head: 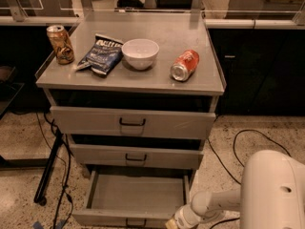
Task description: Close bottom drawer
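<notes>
The bottom drawer (136,193) is the lowest of three grey drawers in the cabinet. It stands pulled far out, with its plain grey tray bare and its front with a small black handle at the frame's lower edge. My white arm comes in from the lower right. My gripper (174,223) is at the drawer's front right corner, mostly cut off by the frame's edge. The middle drawer (136,156) and the taller top drawer (132,122) are pushed in.
On the cabinet top (157,78) stand a brown can (60,44), a blue chip bag (101,55), a white bowl (140,53) and an orange can lying on its side (185,65). Black cables (238,147) run over the speckled floor on both sides. A dark stand leg (47,175) is at the left.
</notes>
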You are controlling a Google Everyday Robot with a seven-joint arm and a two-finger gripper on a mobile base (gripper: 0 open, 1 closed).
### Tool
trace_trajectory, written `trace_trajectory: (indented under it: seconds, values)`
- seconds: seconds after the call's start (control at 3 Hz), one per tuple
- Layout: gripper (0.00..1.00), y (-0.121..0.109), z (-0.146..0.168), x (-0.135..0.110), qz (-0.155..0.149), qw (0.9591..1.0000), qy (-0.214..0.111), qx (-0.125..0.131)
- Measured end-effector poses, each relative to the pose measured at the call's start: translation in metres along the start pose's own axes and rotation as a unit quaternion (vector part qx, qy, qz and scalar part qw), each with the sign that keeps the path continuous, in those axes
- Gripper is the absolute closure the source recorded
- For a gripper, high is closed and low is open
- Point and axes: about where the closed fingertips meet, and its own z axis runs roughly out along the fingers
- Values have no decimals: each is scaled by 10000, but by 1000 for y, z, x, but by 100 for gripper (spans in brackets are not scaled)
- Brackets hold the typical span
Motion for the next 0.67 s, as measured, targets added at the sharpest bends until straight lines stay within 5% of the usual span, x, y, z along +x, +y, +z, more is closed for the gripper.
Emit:
trace_trajectory:
  seconds: [0.33, 0.67]
  values:
    - [100, -12, 10, -10, 43, 9998, -104, 154]
    - [80, -12, 9, -11, 42, 9998, -106, 156]
